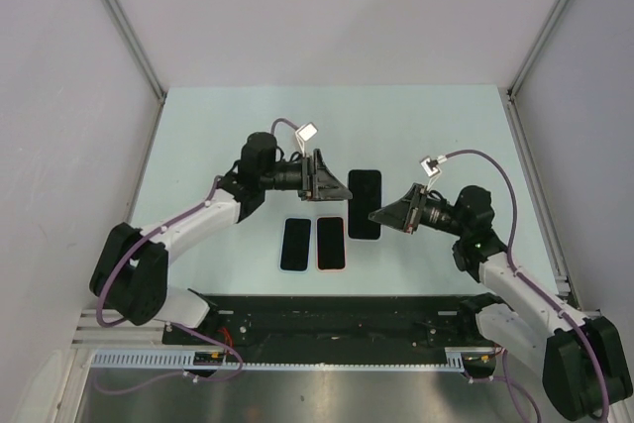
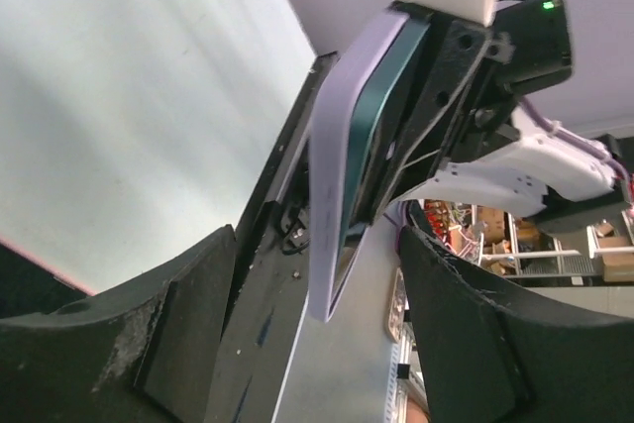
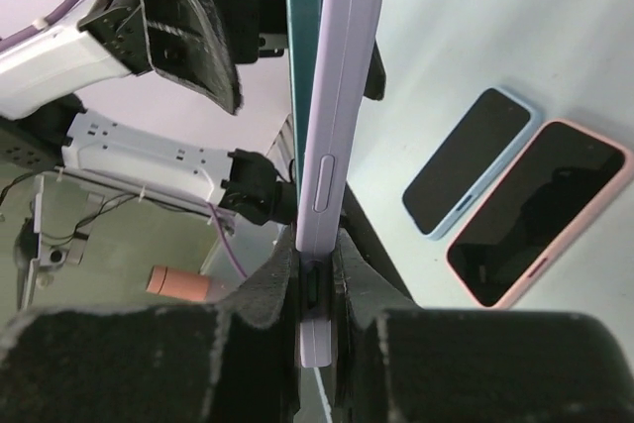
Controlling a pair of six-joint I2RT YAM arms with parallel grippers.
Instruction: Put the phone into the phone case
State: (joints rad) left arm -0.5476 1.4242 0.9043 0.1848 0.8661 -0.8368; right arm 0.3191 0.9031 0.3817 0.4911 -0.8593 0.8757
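Right wrist view gives us the clearest read: the right fingers [image 3: 263, 299] are pinching the lower end of a lilac phone case [image 3: 342, 96], held flat and raised off the counter [image 1: 446, 136]. A teal phone [image 3: 300, 76] lies flat against the case's open side. Its edge stands proud of the lilac rim along the whole visible length, so we judge it to be laid in but not yet snapped home.

From the left wrist camera, the left fingers [image 2: 183, 324] are spread wide. The case and phone lie in the gap ahead of them, and we see no contact. From above, the pair shows as a dark slab at the centre of the frame, between the two arms.

Two other handsets, a blue-cased phone [image 1: 295, 244] and a pink-cased phone [image 1: 331, 243], lie side by side on the counter just below and left of centre, apart from both arms.

We take the step in hand to be passing phone and case to the left hand. The next move calls for the left fingers to close across phone and case and take hold while the right grip lets go. A slip or skewed grip could pop the phone out.
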